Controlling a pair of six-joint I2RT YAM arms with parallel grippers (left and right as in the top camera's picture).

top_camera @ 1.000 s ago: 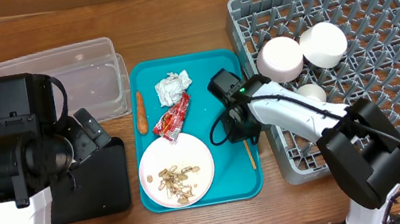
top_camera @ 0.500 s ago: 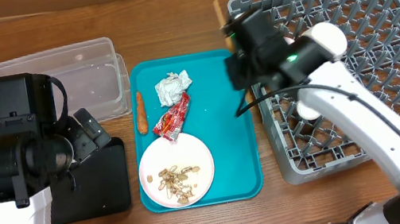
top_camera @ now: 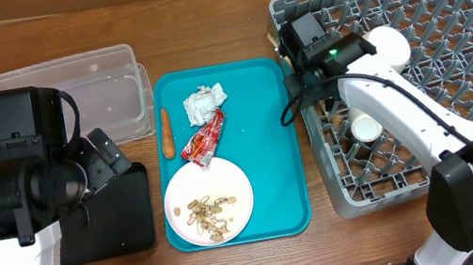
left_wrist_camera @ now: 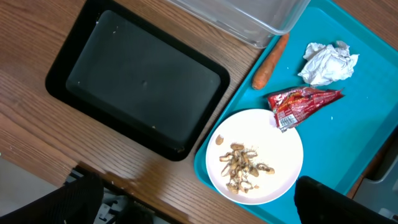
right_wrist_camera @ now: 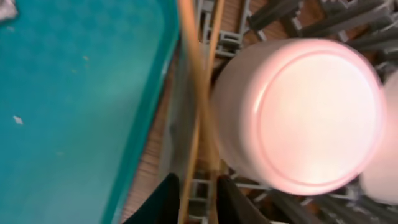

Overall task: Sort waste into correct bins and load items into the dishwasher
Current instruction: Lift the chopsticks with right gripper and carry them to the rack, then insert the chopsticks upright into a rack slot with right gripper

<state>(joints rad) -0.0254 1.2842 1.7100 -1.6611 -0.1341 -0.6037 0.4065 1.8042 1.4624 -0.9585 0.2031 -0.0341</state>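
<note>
The right claw [right_wrist_camera: 199, 202] is opening to let go of the 2 chopsticks [right_wrist_camera: 198, 93]. The sticks are over the left edge of the grey rack [top_camera: 458, 88], just beside the upside-down pink bowl [right_wrist_camera: 305, 112]. So the step in hand looks like putting the chopsticks into the rack. Next, I think the claw must finish letting go of the sticks gently so they do not fall onto the teal tray [top_camera: 267, 147]. The left claw [left_wrist_camera: 202, 196] is wide open and holds nothing. The napkin [top_camera: 204, 104], wrapper [top_camera: 204, 140] and carrot [top_camera: 165, 132] lie on the teal tray.
</note>
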